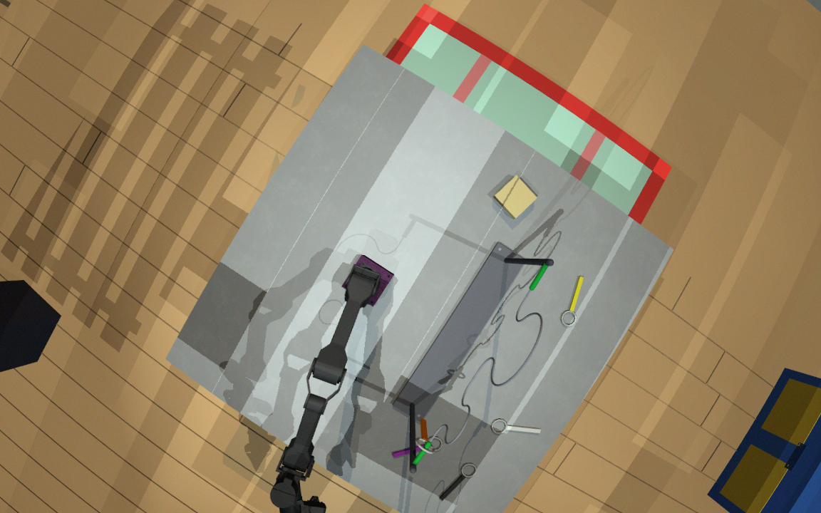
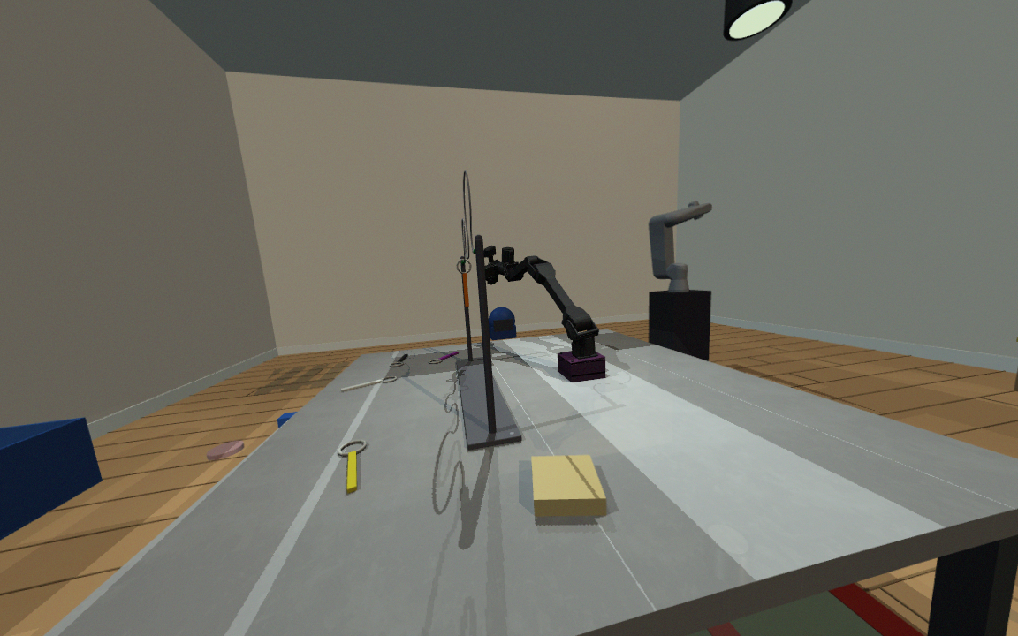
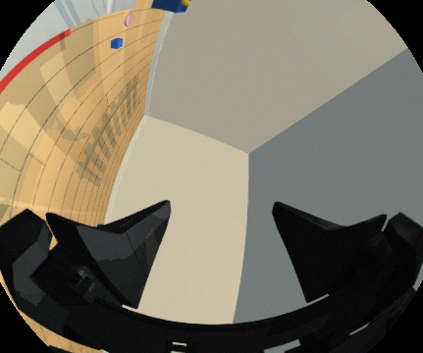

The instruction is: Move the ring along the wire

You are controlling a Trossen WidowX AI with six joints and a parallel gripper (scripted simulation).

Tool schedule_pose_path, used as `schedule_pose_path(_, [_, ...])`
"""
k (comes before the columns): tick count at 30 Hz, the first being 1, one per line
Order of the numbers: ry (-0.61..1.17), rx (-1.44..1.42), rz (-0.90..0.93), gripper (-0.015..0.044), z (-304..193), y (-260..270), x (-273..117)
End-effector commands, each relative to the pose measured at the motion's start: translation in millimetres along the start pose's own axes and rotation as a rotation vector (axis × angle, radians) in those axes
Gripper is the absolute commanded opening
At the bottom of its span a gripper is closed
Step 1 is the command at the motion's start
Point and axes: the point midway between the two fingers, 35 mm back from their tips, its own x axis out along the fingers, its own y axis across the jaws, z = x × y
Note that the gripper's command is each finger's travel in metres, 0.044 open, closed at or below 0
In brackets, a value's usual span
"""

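The orange handle [image 1: 424, 428] [image 2: 465, 291] hangs down from its ring, which is around the green part [image 1: 418, 457] beside the post [image 1: 412, 424] far from the exterior camera. The other green part [image 1: 538, 276] adjoins the other post [image 1: 527, 260] [image 2: 486, 348], near the yellow block. The curvy grey wire [image 1: 540, 328] [image 2: 470, 197] runs between them. My gripper [image 3: 223, 208] is open and empty in the wrist view, facing walls and floor. In the top view the arm's end is cut off at the bottom edge; in the exterior view the post partly hides it.
A dark base plate [image 1: 458, 325] [image 2: 485, 403] joins the posts. A yellow block [image 1: 515, 197] [image 2: 567, 484] lies near one end. Loose ringed sticks lie on the table: yellow [image 1: 576, 292] [image 2: 351, 472], white [image 1: 524, 429], black [image 1: 455, 487] and purple [image 1: 403, 452].
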Motion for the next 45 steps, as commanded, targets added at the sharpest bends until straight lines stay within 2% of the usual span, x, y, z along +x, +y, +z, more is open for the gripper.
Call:
schedule_pose_path(1, [-0.002, 0.006, 0.0, 0.0374, 0.7, 0.2, -0.3])
schedule_pose_path(9, [-0.108, 0.253, 0.018, 0.0164, 32.3, 10.4, -19.3])
schedule_pose_path(26, [-0.34, 0.803, 0.146, 0.016, 112.8, 30.0, -91.0])
schedule_pose_path(45, [-0.548, 1.377, 0.433, 0.016, 206.7, 33.6, -212.1])
